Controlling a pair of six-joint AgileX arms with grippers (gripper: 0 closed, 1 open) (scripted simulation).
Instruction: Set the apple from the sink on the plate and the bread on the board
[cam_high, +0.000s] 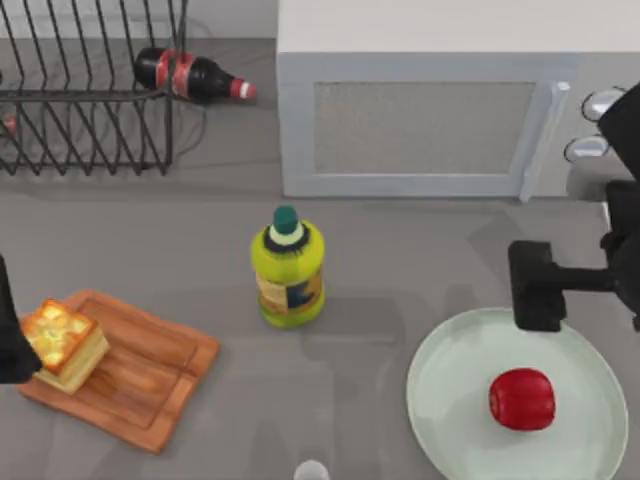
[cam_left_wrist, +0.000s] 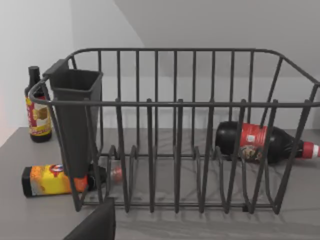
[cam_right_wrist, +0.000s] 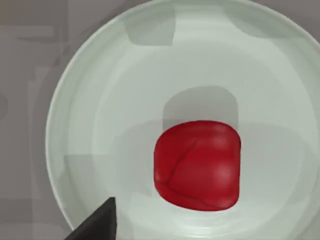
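- Grey table (cam_high: 400, 250), smooth and matte, spread under everything.
- White boxy appliance (cam_high: 430, 110) with a mesh-panelled door and a bar handle, set along the far edge, right of centre.
- Dark wire dish rack (cam_high: 80, 100) of thin upright bars at the far left; dark cutlery cup (cam_left_wrist: 75, 115) hung on one end, seen from the left wrist.
- Plate (cam_high: 445, 400), round, pale mint, smooth with a raised rim, at the near right of the table.
- Board (cam_high: 150, 375), reddish-brown wood with a groove and rounded corners, at the near left; long axis slanted from far left to near right.
- Right gripper (cam_high: 538, 290), black and blocky, held over the far rim of the plate, apart from the fruit; holding nothing, spread of its fingers impossible to judge.
- Yellow-green bottle (cam_high: 288, 265) with a green cap, upright near the centre, between board and plate.
- Dark bottle (cam_high: 195, 75) with a red label, lying on its side by the rack, neck toward the right.
- Bread (cam_high: 65, 345), thick square slice with pale sides and toasted golden top, flat on the left end of the board, corners turned diagonal.
- Left gripper (cam_high: 12, 340), a dark shape at the left edge just beside the bread; opening not discernible.
- Apple (cam_high: 521, 399), glossy red, roundish and slightly blocky, resting on the plate about at its middle; no stem or clear axis visible.
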